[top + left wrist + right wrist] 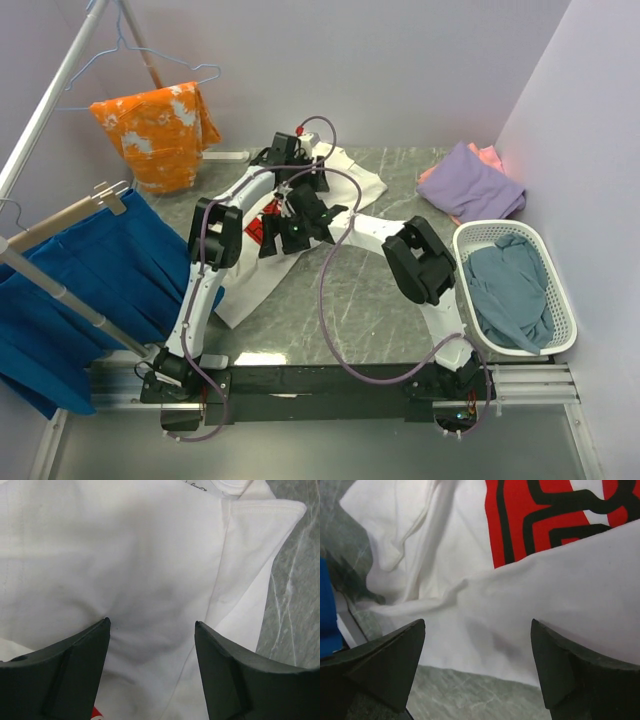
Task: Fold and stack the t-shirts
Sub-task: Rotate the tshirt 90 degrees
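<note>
While left hand and right hand hang spread over white t-shirt, sleeve edge on grey table.

No legible text; white t-shirt print maybe lettering.

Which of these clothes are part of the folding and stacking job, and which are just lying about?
For the job: white t-shirt, purple t-shirt, salmon-pink t-shirt, grey-blue t-shirt.
Just lying about: orange garment on a hanger, blue cloth on a hanger, white basket.
</note>
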